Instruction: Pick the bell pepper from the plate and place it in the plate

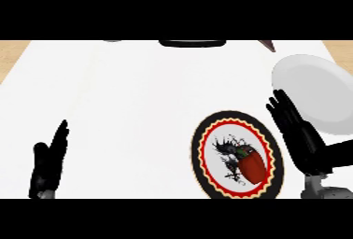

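Note:
A red bell pepper [251,165] with a green stalk end lies on a patterned plate [207,144] with a black and red rim, at the lower right of the white counter. To the plate's right my right hand [298,135] stands open, fingers straight and pointing away, a short gap from the pepper and not touching it. Behind that hand, at the far right, sits a plain white plate [314,91]. My left hand [50,161] rests open at the lower left, fingers up.
A dark object [193,43] lies at the counter's far edge, and a brown tip [267,45] shows beside it. Wooden surface [14,53] borders the counter on the left and right.

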`<act>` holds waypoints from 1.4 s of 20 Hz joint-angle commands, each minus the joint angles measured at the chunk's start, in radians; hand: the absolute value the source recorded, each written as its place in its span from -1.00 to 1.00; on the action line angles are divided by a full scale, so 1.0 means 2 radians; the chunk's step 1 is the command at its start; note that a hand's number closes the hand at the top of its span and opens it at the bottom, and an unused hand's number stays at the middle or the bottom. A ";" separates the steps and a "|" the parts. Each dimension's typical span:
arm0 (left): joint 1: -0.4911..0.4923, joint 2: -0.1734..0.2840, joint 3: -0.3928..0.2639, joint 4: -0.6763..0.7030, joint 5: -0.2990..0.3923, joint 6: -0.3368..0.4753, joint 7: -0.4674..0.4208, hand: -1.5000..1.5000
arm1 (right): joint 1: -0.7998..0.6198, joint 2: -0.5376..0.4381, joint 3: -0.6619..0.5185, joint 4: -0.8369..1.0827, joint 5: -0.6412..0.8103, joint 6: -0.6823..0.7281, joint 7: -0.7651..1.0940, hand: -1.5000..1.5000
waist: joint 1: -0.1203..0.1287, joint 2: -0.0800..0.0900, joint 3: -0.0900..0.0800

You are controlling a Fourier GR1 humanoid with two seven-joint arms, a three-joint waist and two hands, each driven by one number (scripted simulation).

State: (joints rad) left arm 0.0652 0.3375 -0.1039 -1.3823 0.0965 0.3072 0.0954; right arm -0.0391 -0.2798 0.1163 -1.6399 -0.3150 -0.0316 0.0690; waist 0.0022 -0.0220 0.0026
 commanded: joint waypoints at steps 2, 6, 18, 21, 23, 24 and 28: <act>-0.029 -0.005 -0.008 -0.015 -0.005 -0.005 0.023 0.00 | -0.038 -0.012 0.029 -0.021 -0.038 0.085 0.017 1.00 | 0.001 0.011 -0.001; -0.051 -0.012 -0.020 -0.040 -0.005 -0.009 0.025 0.00 | -0.085 -0.040 0.086 -0.072 -0.111 0.218 0.052 1.00 | 0.008 0.010 -0.001; -0.057 -0.039 -0.039 -0.042 -0.005 -0.005 0.058 0.00 | 0.005 -0.101 0.035 0.063 0.029 0.273 -0.305 -1.00 | 0.001 0.015 0.001; -0.057 -0.045 -0.032 -0.024 0.000 -0.010 0.037 0.00 | -0.008 -0.153 0.061 0.084 0.150 0.298 -0.386 -1.00 | 0.001 0.013 0.000; -0.052 -0.042 -0.036 -0.025 -0.009 -0.009 0.038 0.00 | -0.049 -0.174 0.061 0.080 0.200 0.276 -0.371 -1.00 | 0.005 0.012 -0.001; -0.063 -0.053 -0.039 -0.016 -0.008 -0.008 0.038 0.00 | -0.046 -0.185 0.058 0.080 0.222 0.265 -0.392 -1.00 | 0.001 0.012 -0.001; -0.043 -0.044 -0.032 -0.032 -0.003 -0.013 0.042 0.00 | -0.074 -0.215 0.055 0.056 0.290 0.216 -0.368 -1.00 | 0.003 0.010 -0.001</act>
State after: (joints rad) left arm -0.0412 0.2547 -0.1666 -1.4368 0.0922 0.2795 0.1799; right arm -0.1484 -0.6479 0.2274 -1.5168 0.1422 0.4331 -0.6371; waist 0.0068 0.0006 0.0015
